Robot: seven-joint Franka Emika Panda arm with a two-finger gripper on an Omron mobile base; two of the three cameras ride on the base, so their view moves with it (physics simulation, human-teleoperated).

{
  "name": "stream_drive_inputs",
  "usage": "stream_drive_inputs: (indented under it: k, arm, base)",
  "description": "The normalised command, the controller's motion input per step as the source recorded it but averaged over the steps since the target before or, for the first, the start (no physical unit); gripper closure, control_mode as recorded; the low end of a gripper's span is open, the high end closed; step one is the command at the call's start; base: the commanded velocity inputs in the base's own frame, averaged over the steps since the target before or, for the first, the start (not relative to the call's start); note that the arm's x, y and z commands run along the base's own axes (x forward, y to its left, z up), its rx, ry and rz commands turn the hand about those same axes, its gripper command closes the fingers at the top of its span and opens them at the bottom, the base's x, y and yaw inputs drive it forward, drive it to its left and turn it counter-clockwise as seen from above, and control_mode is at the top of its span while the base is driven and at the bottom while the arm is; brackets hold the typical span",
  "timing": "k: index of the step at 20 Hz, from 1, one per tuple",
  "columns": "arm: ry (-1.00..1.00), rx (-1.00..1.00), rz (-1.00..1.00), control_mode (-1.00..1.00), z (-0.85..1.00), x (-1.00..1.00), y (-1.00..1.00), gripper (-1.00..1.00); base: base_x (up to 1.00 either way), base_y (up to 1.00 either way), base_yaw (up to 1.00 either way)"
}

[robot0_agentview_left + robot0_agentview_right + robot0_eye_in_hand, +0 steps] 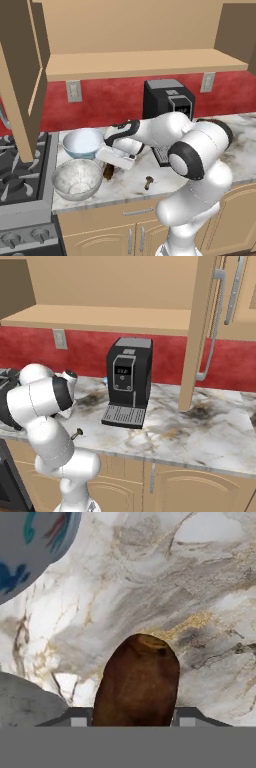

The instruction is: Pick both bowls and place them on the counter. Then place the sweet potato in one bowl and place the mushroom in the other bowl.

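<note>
The brown sweet potato (137,679) lies on the marble counter (150,587) between my gripper's (132,719) two tips, which press its sides. From the left base camera, the gripper (109,169) points down at the sweet potato (108,173), right beside the mottled grey bowl (76,179) near the counter's front edge. The white bowl with the blue pattern (82,141) stands just behind it, and its rim (30,547) fills the hand view's upper left corner. The tiny mushroom (148,182) stands apart to the right, near the front edge; the right base camera picks up the mushroom (77,433) by my arm.
A black coffee machine (167,102) stands at the back of the counter (130,186), behind my arm. The stove (15,170) borders the counter on the left. A wooden shelf (140,62) hangs above, and an open cabinet door (20,85) juts out at the left.
</note>
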Motion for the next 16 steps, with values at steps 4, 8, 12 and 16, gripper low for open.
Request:
stream_drive_inputs:
  k: [4, 8, 12, 16]
  arm:
    - [-0.13, 0.00, 0.00, -1.00, 0.16, -0.31, -0.02, 1.00]
    - [-0.06, 0.00, 0.00, -1.00, 0.31, -0.16, -0.16, 1.00]
    - [0.00, 0.00, 0.00, -1.00, 0.43, -0.01, -0.28, 1.00]
    - [0.00, 0.00, 0.00, -1.00, 0.46, 0.00, -0.30, 1.00]
  base:
    - [0.00, 0.00, 0.00]
    - [0.00, 0.00, 0.00]
    - [0.00, 0.00, 0.00]
    - [0.00, 0.00, 0.00]
